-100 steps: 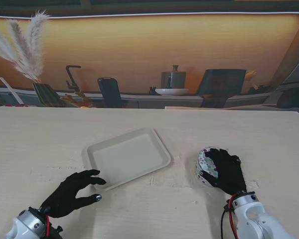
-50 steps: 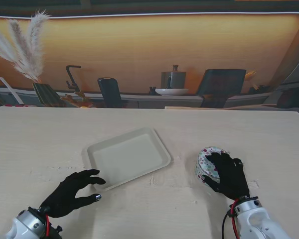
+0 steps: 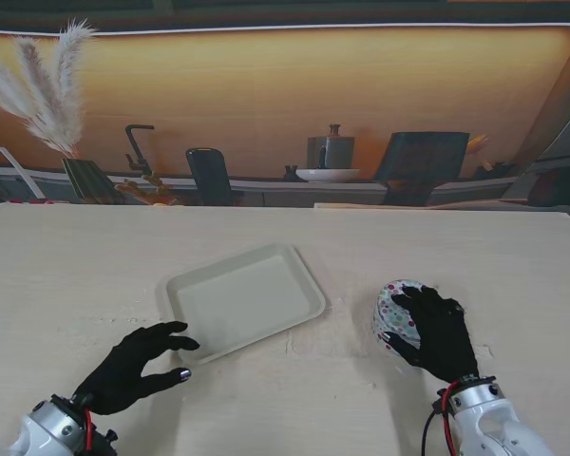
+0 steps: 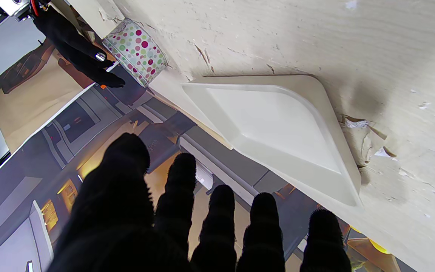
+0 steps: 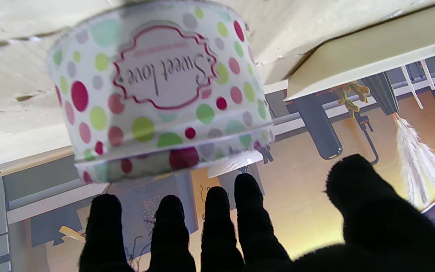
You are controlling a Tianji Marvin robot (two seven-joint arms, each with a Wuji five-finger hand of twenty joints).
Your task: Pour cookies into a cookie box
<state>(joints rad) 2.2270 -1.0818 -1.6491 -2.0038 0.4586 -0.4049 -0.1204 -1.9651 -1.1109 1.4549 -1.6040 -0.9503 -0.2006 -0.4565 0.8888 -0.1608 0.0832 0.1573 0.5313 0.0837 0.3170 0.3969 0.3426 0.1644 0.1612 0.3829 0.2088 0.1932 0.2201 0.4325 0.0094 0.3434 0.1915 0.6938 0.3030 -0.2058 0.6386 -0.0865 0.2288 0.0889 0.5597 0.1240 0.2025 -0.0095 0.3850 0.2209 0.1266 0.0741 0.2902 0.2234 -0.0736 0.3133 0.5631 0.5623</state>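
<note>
The right hand (image 3: 435, 332) hovers spread over the polka-dot cookie tub (image 3: 395, 312), fingers apart and not gripping it; the tub stands on the bench (image 3: 95, 266) just at the hand's ten o'clock. At the tub's nine o'clock lies the shallow cream tray (image 3: 244, 300). The left hand (image 3: 133, 369), open and empty, sits at the tray's seven o'clock.
</note>
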